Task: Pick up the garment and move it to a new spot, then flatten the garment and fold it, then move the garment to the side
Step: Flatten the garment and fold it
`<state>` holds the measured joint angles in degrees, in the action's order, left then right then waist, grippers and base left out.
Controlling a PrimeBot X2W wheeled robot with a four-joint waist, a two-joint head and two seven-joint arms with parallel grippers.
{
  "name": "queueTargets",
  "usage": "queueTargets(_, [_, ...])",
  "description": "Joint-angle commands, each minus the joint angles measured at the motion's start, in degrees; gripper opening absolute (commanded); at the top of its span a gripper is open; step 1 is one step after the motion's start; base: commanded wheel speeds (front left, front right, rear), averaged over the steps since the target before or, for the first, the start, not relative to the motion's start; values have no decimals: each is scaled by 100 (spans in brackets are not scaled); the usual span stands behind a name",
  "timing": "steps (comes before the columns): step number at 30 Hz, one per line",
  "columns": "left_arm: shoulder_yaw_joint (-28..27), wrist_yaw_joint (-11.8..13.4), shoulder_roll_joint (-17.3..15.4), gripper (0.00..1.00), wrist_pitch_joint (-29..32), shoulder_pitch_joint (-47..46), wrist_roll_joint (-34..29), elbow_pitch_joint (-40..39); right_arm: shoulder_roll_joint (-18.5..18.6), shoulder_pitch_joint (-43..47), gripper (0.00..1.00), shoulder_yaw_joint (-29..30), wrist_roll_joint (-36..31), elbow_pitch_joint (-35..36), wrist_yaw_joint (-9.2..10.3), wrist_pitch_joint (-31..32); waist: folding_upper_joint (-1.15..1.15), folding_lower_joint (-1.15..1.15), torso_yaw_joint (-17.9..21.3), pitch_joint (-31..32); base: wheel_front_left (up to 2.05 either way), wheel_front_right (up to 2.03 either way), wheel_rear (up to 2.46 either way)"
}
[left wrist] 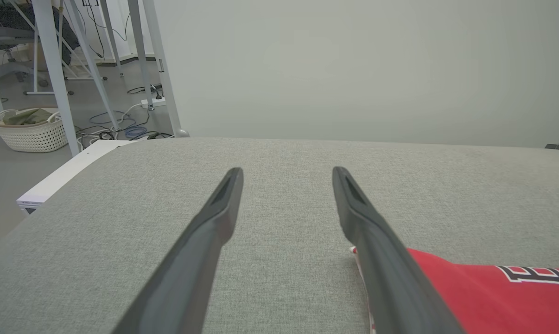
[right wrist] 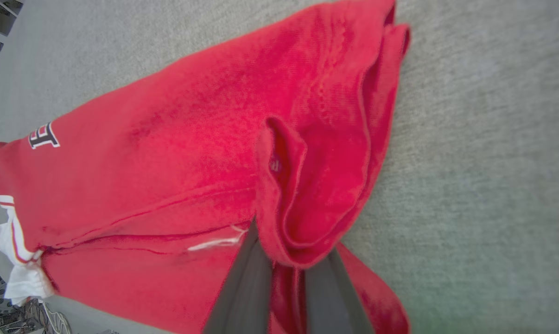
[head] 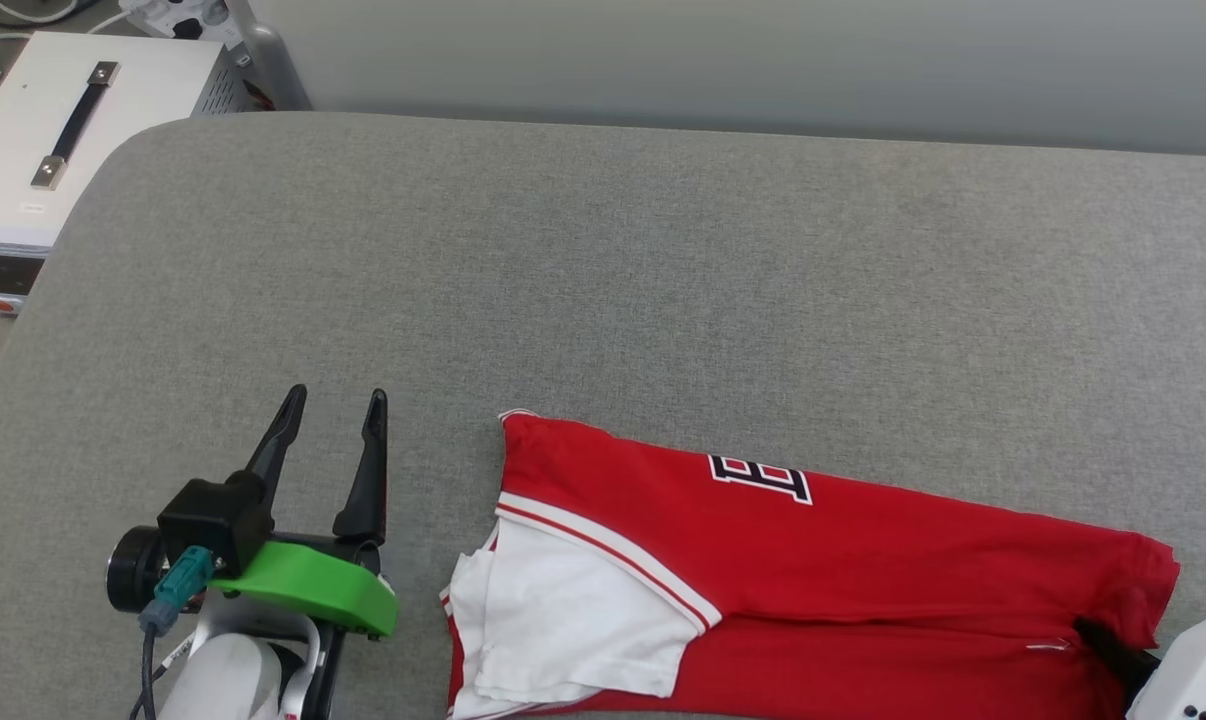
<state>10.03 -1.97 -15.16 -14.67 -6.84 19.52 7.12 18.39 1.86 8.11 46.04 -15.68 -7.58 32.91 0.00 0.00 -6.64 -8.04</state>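
Your right claw is clamped on a bunched fold of red cloth at the hem end of the garment; its two dark fingers run in under the cloth and their tips are hidden, so you cannot tell how many layers they hold. Your left claw stands spread and holds nothing, over bare bench just beside the garment's sleeve end and apart from it.

The garment lies folded lengthwise as a long band across the near right part of the bench; the white sleeve is turned up on top at the left; part of the black lettering shows near the far edge; the near side runs out of the head view.

By my reading the folding is done or nearly so, and the move to the side remains. The chief risk is hauling from one end; a pull by the right claw alone would likely stretch the band, slide the layers apart and flip the loose sleeve open. A shallow pinch could also slip off the bunched hem. In the right wrist view the sleeve end lies close to the bench's edge; a pull that way could spill cloth over it.
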Motion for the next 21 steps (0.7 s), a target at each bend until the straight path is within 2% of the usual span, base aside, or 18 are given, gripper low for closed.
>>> queueTargets(1, [-34,-64,51,100,-32,104,-71,28,12,-28,0,-86,-81,-146,9,-129,0,0,27,18,0,0,0])
queueTargets(8, [-132,-181,187,100,-32,70,-213,56,371,-112,0,-4,-105,-380,9,-604,0,0,74,32,0,0,0])
queueTargets(14, [-227,-260,293,100,-32,78,-290,94,693,-152,0,226,-132,-534,9,-762,0,0,94,72,0,0,0])
queueTargets(21, [-367,-334,411,100,-32,167,-336,138,768,-60,0,224,63,-226,9,-703,0,0,106,264,0,0,0])
